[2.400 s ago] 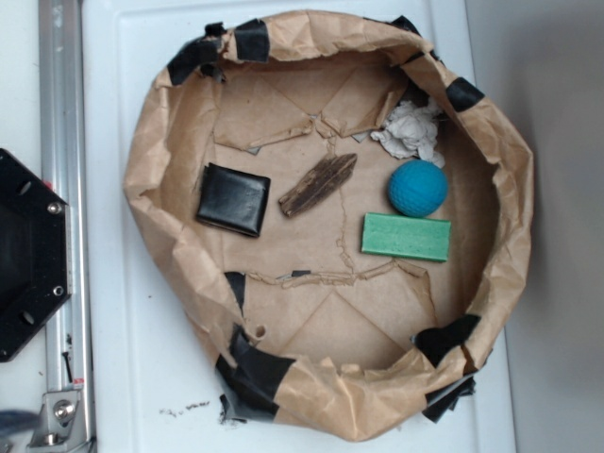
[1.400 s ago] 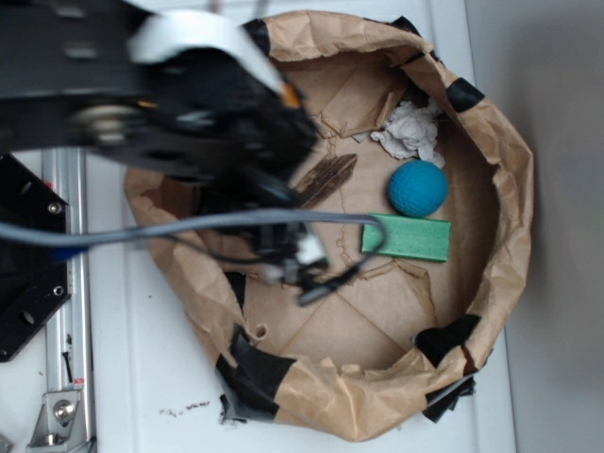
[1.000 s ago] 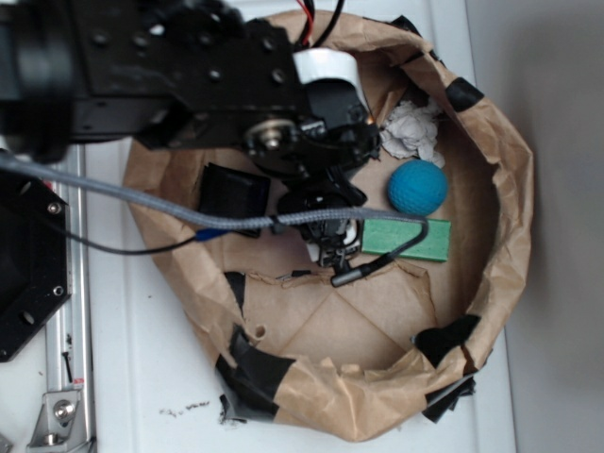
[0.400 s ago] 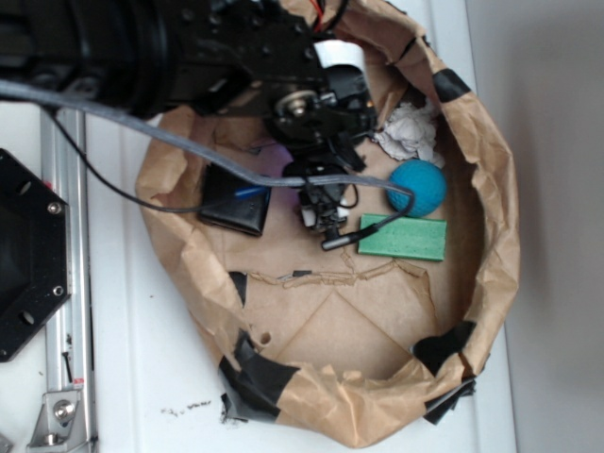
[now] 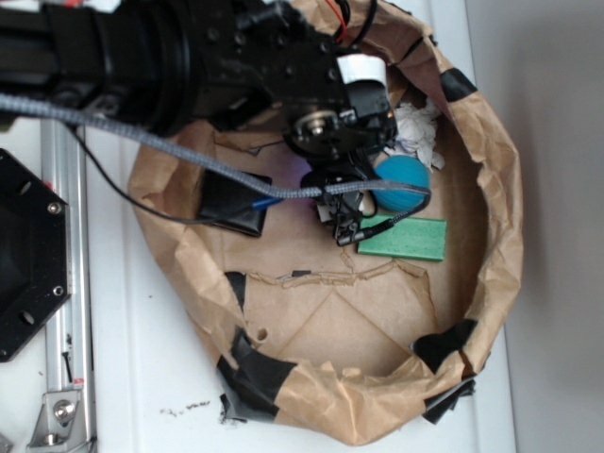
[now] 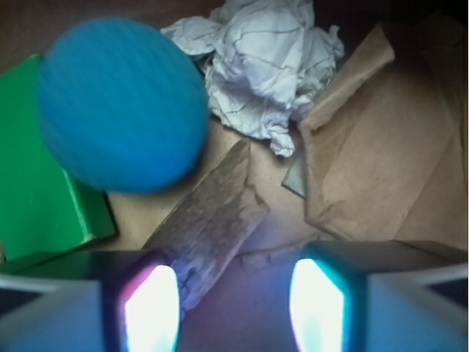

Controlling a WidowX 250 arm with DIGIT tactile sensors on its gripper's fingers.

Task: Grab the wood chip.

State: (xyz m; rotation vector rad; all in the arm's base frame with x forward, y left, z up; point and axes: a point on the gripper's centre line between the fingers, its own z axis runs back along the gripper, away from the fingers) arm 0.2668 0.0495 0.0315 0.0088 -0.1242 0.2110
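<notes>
Lying diag in wrist view, wood chip (image 6: 209,220) runs lower-left to upper-right; jaws spread apart.

A crumpled brown paper liner (image 5: 311,330) patched with black tape sat on a white surface (image 5: 142,377). On the liner, beneath the gripper (image 6: 234,304), lay the wood chip (image 6: 212,220), with the blue ball (image 6: 121,106), green block (image 6: 37,191) and crumpled white paper (image 6: 256,66) just ahead, and a black pad (image 5: 231,203) off to one side.
</notes>
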